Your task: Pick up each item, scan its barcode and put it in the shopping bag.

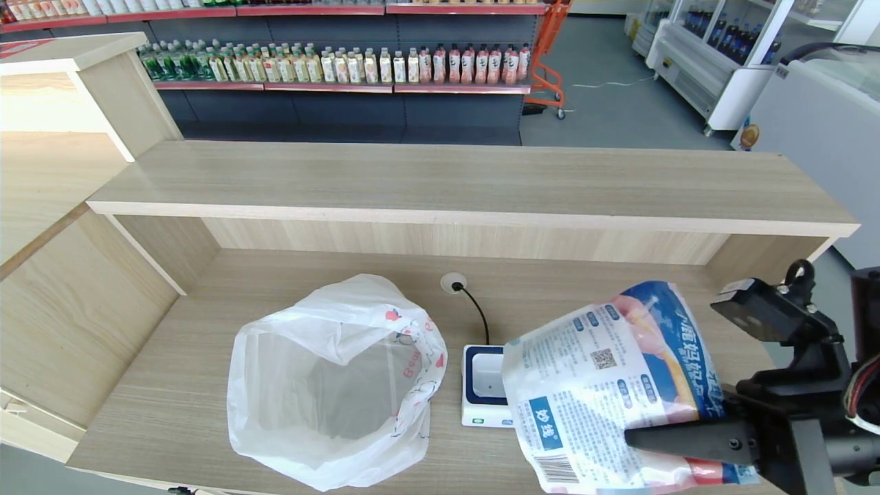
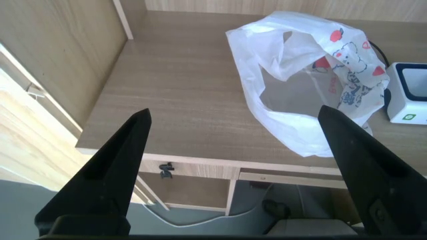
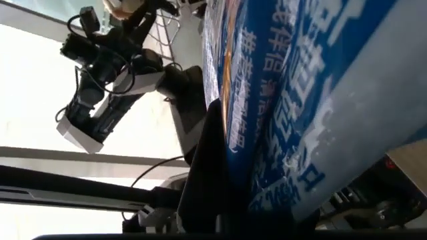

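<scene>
My right gripper (image 1: 694,436) is shut on a large blue, white and pink food packet (image 1: 605,385), held above the counter's right side with its printed back and barcode (image 1: 557,469) facing up. The packet's left edge overlaps the white barcode scanner (image 1: 483,385). In the right wrist view the blue packet (image 3: 300,100) is clamped against one dark finger (image 3: 213,167). The white plastic shopping bag (image 1: 337,385) stands open left of the scanner, also seen as the bag (image 2: 307,80) in the left wrist view. My left gripper (image 2: 233,173) is open, hanging off the counter's near left edge.
A black cable (image 1: 476,309) runs from the scanner to a hole in the counter (image 1: 454,282). A raised wooden ledge (image 1: 467,185) borders the back, and a side wall (image 1: 75,309) the left. Drink shelves (image 1: 337,65) stand behind.
</scene>
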You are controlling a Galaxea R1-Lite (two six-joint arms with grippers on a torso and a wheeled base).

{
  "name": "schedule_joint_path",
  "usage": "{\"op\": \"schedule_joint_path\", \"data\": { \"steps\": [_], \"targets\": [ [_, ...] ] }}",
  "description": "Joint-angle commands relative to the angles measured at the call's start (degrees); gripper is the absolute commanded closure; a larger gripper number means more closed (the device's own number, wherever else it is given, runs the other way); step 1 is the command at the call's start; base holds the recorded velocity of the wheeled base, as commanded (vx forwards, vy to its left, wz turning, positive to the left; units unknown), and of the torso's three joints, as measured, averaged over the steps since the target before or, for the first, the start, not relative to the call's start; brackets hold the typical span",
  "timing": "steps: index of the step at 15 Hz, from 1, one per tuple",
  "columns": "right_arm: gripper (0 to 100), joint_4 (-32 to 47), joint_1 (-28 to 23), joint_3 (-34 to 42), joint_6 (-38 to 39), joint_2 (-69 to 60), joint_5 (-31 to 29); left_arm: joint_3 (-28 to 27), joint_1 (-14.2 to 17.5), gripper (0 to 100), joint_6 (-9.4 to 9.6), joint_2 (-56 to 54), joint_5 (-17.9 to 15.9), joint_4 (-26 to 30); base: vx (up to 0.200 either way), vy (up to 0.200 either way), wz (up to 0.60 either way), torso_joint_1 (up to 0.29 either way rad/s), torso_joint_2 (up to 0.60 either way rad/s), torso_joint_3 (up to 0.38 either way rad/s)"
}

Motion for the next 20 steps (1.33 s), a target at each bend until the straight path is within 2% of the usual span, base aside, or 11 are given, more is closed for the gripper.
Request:
{"op": "schedule_joint_path", "data": {
  "steps": [1,3,5,7,9,13,20],
  "targets": [
    [100,0.1,-5.48,0.82,-17.17,-0.8,-6.55,0.0,0.0,0,0.02,-0.02,0.04,0.0,0.0,0.0,0.0,0.0,0.0,0.0],
    [100,0.1,-9.17,1.61,-37.47,-1.15,-17.28,0.0,0.0,0,0.02,-0.02,0.04,0.0,0.0,0.0,0.0,0.0,0.0,0.0],
    [100,0.1,-9.34,2.32,-47.58,-1.67,-27.73,0.0,0.0,0,0.02,-0.02,0.04,0.0,0.0,0.0,0.0,0.0,0.0,0.0],
    [100,0.1,-9.34,2.93,-56.63,-0.97,-31.87,0.0,0.0,0,0.02,-0.02,0.04,0.0,0.0,0.0,0.0,0.0,0.0,0.0],
    [100,-0.07,-9.96,3.55,-63.66,-1.23,-32.39,0.0,0.0,0,0.02,-0.02,0.04,0.0,0.0,0.0,0.0,0.0,0.0,0.0],
    [100,-0.69,-9.17,3.9,-72.28,-0.09,-33.1,0.0,0.0,0,0.02,-0.02,0.04,0.0,0.0,0.0,0.0,0.0,0.0,0.0],
    [100,-0.51,-8.2,3.9,-72.19,0.96,-33.1,0.0,0.0,0,0.11,-0.02,0.04,0.0,0.0,0.0,0.0,0.0,0.0,0.0]
  ]
}}
